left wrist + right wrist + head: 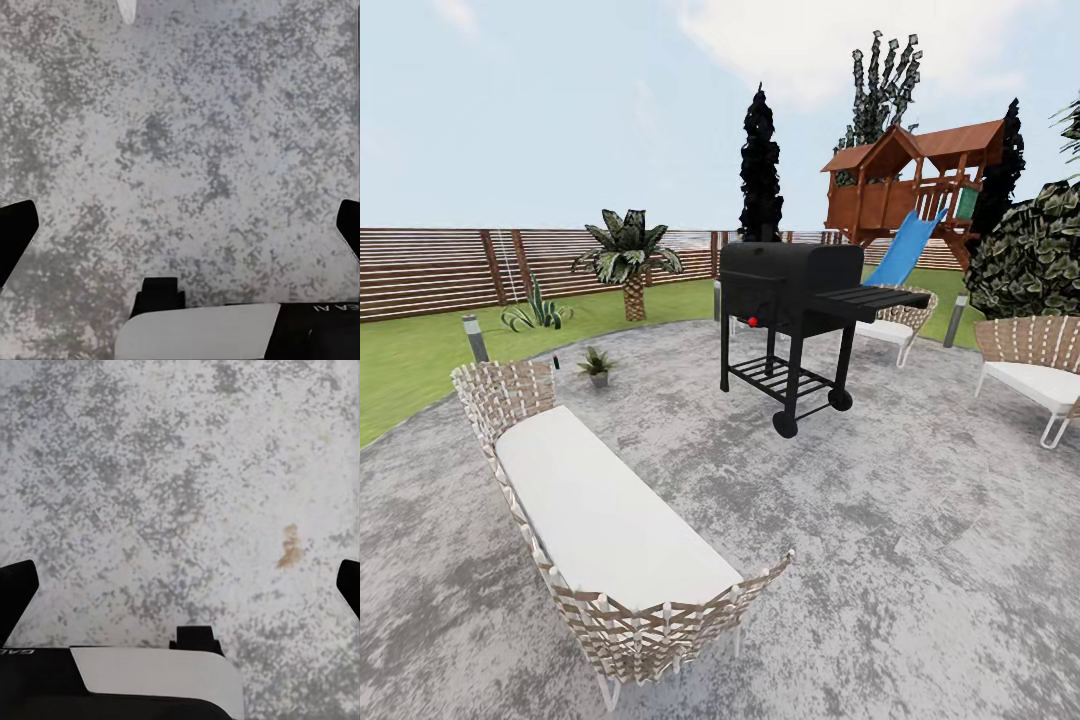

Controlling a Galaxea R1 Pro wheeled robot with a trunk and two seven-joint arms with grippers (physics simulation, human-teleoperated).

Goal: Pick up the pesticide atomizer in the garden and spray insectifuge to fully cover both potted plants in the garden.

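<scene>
One potted plant [598,365], a low green rosette in a small grey pot, stands on the round grey patio [920,520] at its far left side, just past the wicker sofa. A tiny pale object with a dark top [556,362] stands left of it; it is too small to tell whether it is the pesticide atomizer. The second potted plant is out of view. No whitish specks can be made out on the leaves. In the wrist views my left gripper [180,225] and right gripper [180,585] hang open over bare paving, holding nothing.
A wicker sofa with a white cushion [600,520] stands close at the left. A black grill [790,290] is in the middle, with wicker chairs [1035,370] at the right. A grey bollard lamp [475,338], an agave [538,315], a palm [628,258] and the fence [430,270] lie beyond.
</scene>
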